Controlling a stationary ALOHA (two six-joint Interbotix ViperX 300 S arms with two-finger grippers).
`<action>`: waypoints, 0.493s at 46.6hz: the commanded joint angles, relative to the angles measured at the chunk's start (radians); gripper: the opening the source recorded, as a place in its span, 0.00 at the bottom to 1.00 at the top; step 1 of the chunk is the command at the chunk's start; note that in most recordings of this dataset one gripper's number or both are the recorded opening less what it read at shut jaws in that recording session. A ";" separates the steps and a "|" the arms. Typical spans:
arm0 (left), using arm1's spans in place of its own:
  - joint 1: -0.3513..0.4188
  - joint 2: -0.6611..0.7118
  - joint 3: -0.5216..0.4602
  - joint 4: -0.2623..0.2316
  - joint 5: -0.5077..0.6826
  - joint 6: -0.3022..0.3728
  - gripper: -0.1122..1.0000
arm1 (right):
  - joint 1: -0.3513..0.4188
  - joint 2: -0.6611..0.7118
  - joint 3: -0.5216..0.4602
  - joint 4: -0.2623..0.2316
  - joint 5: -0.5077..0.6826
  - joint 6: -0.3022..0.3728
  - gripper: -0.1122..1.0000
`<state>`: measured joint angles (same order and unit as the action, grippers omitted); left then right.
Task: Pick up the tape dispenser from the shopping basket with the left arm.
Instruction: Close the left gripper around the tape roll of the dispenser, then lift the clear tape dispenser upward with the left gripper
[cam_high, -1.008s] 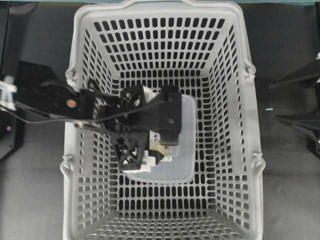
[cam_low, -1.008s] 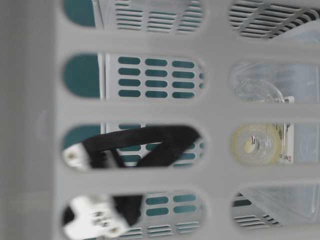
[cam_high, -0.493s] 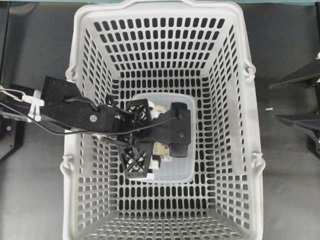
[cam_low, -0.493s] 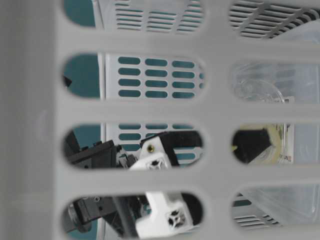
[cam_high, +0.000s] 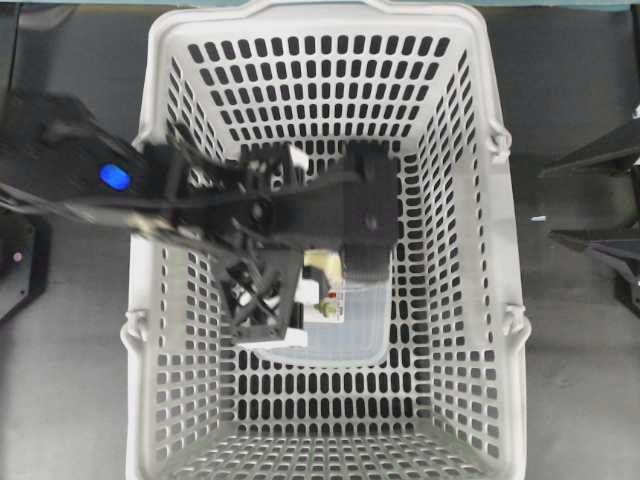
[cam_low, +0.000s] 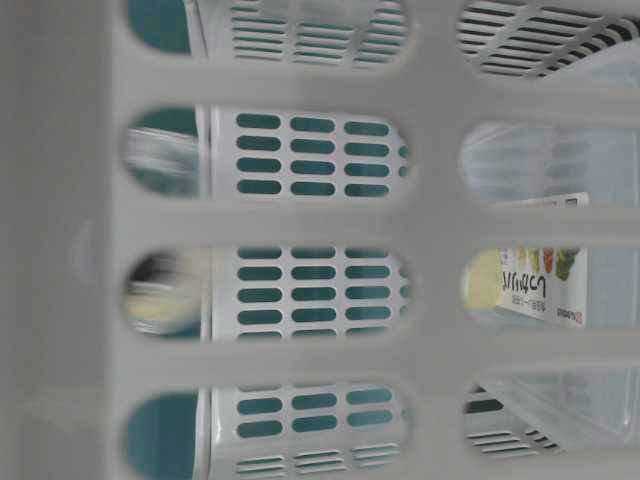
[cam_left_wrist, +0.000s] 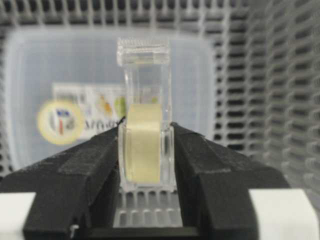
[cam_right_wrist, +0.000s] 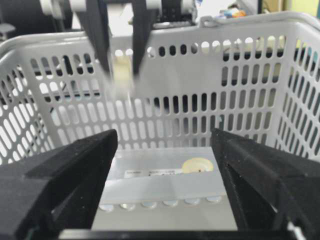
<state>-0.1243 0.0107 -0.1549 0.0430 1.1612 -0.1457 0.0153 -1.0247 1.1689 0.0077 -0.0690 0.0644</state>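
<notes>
My left gripper (cam_left_wrist: 146, 150) is shut on the tape dispenser (cam_left_wrist: 144, 100), a small clear piece with a pale cream roll held upright between the black fingers. It hangs above the clear food container (cam_left_wrist: 60, 75) inside the light-grey shopping basket (cam_high: 470, 200). From overhead the left gripper (cam_high: 312, 268) is blurred, high over the basket's middle, with the cream roll (cam_high: 322, 270) just showing. The right wrist view shows the dispenser (cam_right_wrist: 121, 75) blurred between the left fingers (cam_right_wrist: 97, 35). My right gripper (cam_high: 545, 205) is open and empty, outside the basket's right wall.
The food container (cam_high: 360, 320), with a printed label (cam_low: 530, 285), lies on the basket floor under the left gripper. The slotted basket walls (cam_right_wrist: 240, 110) stand close round the left arm. Dark tabletop (cam_high: 580, 380) lies beside the basket.
The left gripper went down onto the container lid, shut on the tape dispenser, and has risen with it. The dispenser has left the lid. The right arm has not moved.
</notes>
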 joint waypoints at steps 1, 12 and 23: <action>-0.003 -0.029 -0.146 0.003 0.104 -0.006 0.36 | 0.000 0.005 -0.011 0.003 -0.009 0.002 0.76; 0.009 -0.002 -0.218 0.003 0.167 0.002 0.36 | 0.002 0.000 -0.009 0.003 -0.011 0.002 0.76; 0.012 0.000 -0.209 0.003 0.167 0.002 0.36 | 0.000 -0.005 -0.008 0.003 -0.012 0.002 0.75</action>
<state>-0.1120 0.0261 -0.3467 0.0430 1.3315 -0.1457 0.0153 -1.0354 1.1704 0.0077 -0.0706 0.0644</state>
